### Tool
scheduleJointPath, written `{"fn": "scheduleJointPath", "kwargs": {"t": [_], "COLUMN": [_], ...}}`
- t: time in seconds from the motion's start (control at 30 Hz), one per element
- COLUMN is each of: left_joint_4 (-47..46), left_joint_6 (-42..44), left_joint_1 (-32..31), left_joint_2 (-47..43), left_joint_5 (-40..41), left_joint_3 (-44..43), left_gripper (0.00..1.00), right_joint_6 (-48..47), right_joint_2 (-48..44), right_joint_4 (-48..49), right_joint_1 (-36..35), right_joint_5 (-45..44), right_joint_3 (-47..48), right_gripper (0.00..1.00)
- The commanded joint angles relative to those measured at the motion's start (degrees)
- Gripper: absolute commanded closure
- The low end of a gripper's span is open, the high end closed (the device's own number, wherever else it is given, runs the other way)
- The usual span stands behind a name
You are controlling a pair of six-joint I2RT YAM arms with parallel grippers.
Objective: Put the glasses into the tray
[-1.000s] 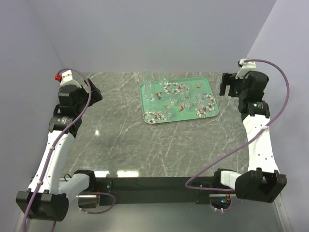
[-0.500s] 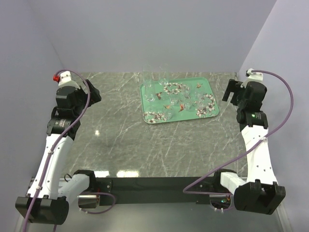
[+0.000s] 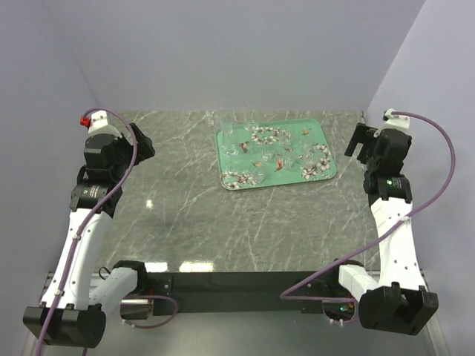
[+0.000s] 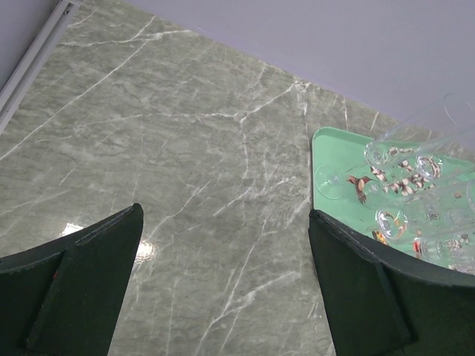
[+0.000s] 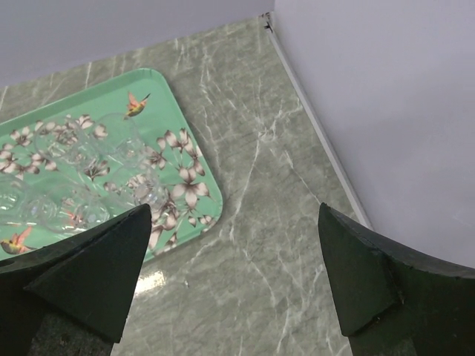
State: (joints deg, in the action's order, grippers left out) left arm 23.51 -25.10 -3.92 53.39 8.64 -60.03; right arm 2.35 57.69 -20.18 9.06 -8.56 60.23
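The teal-green tray (image 3: 326, 145) with white flower wreaths and small birds lies at the back middle of the table. Several clear glasses (image 3: 241, 141) stand or lie on it. The tray also shows at the right of the left wrist view (image 4: 338, 159) and the upper left of the right wrist view (image 5: 200, 174), with glasses (image 5: 82, 170) on it. My left gripper (image 3: 145, 142) is open and empty, raised at the far left. My right gripper (image 3: 358, 139) is open and empty, raised to the right of the tray.
The grey marble table (image 3: 223, 215) is walled by pale violet panels at the back and both sides. A wall edge strip (image 5: 312, 126) runs close to my right gripper. The arm bases stand on a black bar (image 3: 237, 285) at the near edge.
My right arm has drawn back to the right, away from the tray. My left arm has shifted slightly. The tray and glasses have not moved.
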Motion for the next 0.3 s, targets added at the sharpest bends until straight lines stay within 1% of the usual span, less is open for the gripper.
{"fn": "scheduleJointPath", "kwargs": {"t": [0.0, 0.27], "left_joint_4": [-0.83, -2.23], "left_joint_6": [0.85, 0.93], "left_joint_1": [0.32, 0.32], "left_joint_2": [-0.91, -0.83], "left_joint_5": [-1.17, -1.35], "left_joint_3": [-0.88, -0.35], "left_gripper": [0.01, 0.0], "right_joint_6": [1.16, 0.12], "right_joint_2": [-1.44, -1.44], "right_joint_4": [2.17, 2.61], "right_joint_1": [0.43, 0.43], "right_joint_5": [-1.55, -0.85], "right_joint_3": [-0.46, -0.73], "right_gripper": [0.0, 0.0]}}
